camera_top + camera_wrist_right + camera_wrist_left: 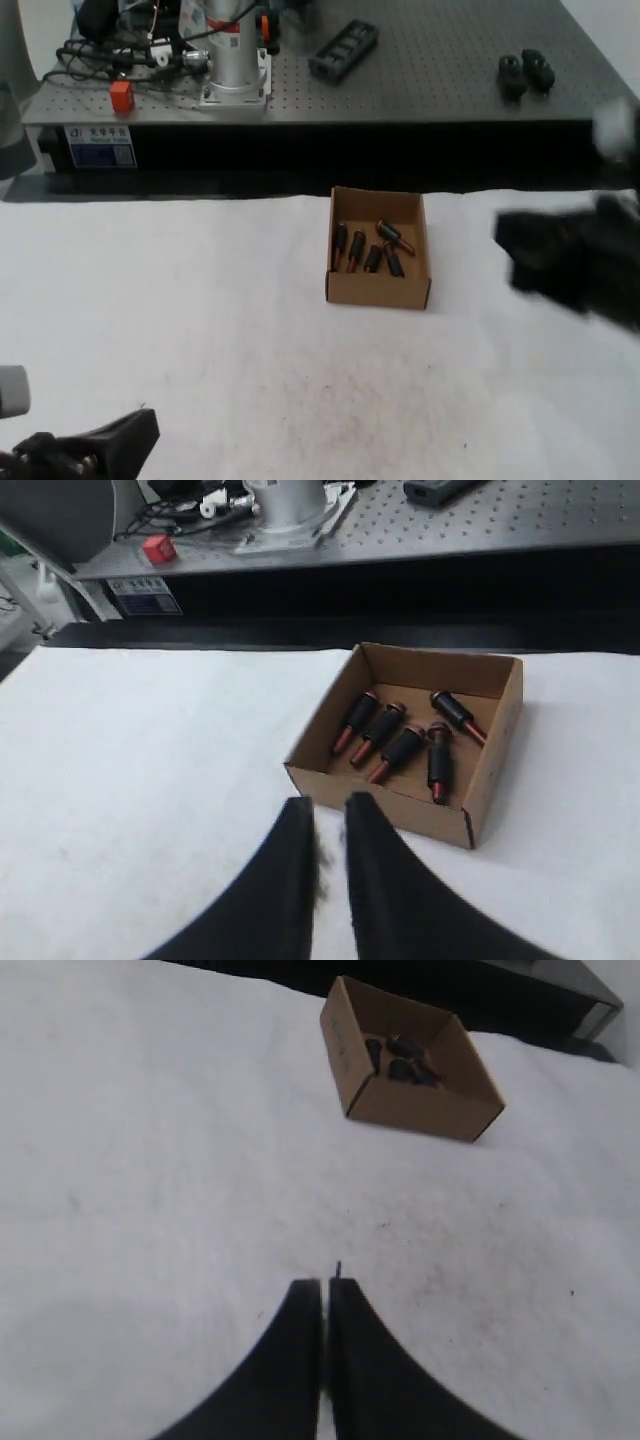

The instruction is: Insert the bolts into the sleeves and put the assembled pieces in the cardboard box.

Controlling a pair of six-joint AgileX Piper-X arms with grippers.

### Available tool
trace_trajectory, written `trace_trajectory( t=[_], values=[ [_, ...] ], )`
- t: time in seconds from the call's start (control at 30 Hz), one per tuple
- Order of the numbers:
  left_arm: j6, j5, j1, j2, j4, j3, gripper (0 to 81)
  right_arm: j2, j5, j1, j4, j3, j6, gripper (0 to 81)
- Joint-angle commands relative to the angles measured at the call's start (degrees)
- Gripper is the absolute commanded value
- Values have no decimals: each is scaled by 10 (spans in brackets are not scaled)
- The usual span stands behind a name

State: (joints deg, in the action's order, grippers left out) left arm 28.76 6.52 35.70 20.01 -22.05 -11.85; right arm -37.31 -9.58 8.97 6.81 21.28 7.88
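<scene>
The cardboard box [376,288] stands open in the middle of the white cloth. Several assembled pieces [357,247], black sleeves with red bolt ends, lie inside it. From the right wrist, the box [370,800] and the pieces [400,745] lie just beyond my right gripper [330,805], whose fingers stand a narrow gap apart with nothing between them. The right arm [565,260] hangs to the right of the box. My left gripper [326,1290] is shut and empty above bare cloth, with the box [420,1115] well ahead of it. The left arm [100,445] is at the near left corner.
The white cloth [200,320] covers the bench around the box. Behind it runs a dark perforated metal table [420,90] with a metal post base [235,70], cables, an orange block [121,95], a black tray [343,48] and two small black parts [525,72].
</scene>
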Motion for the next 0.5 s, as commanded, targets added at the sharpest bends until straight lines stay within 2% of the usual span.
trace_trajectory(
  t=[0.0, 0.17, 0.47],
  values=[
    [-13, -31, 0, -40, 7, -1, 23, 26, -4, -2, -4, -19, -2, 95],
    [-6, -84, 0, -46, -5, 0, 23, 155, -4, -2, -4, -104, -2, 100],
    [-44, -81, 0, -46, -14, 28, 23, 251, -4, -2, 16, -176, 21, 97]
  ],
)
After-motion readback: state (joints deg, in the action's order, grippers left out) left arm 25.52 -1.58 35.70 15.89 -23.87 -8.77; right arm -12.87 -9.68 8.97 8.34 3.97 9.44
